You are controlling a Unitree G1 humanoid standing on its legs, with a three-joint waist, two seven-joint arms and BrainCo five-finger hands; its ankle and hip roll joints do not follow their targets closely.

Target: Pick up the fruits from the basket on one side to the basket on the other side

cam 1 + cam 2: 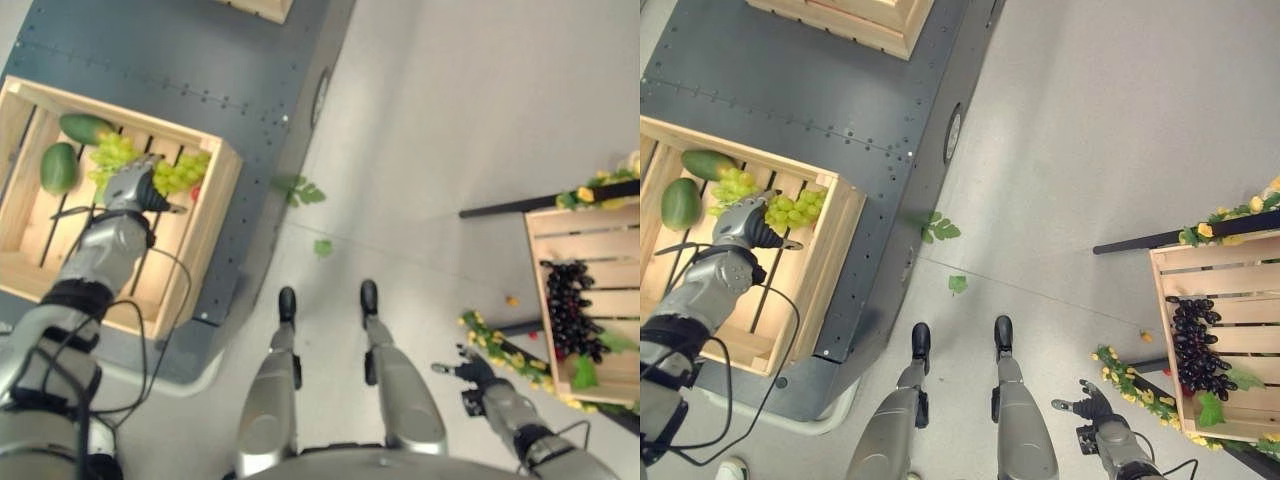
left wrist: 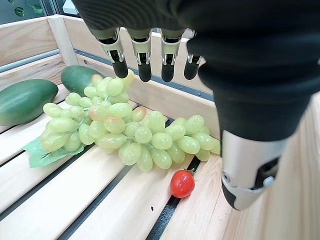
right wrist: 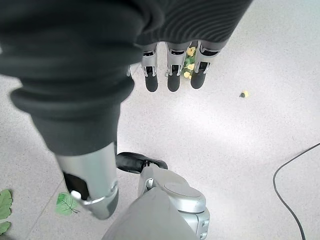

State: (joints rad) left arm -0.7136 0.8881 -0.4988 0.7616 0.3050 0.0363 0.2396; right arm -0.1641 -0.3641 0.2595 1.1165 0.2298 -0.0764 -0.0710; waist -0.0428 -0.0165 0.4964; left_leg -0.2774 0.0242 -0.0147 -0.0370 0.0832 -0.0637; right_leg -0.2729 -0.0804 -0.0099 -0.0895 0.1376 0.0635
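Observation:
A wooden crate (image 1: 215, 205) on my left holds a bunch of green grapes (image 2: 130, 132), two green mangoes (image 1: 58, 166) (image 1: 85, 127) and a small red tomato (image 2: 182, 183). My left hand (image 1: 133, 186) hovers open just above the grapes, its fingers (image 2: 144, 59) straight and touching nothing. A second wooden crate (image 1: 560, 225) on my right holds a bunch of dark grapes (image 1: 573, 310) and a green leaf (image 1: 584, 373). My right hand (image 1: 475, 376) hangs open low over the floor, left of that crate, holding nothing.
The left crate sits on a dark riveted metal platform (image 1: 200, 60), with another wooden crate (image 1: 855, 20) at its far edge. Green leaves (image 1: 300, 190) lie on the grey floor. Yellow flowers and foliage (image 1: 500, 350) trim the right crate's stand.

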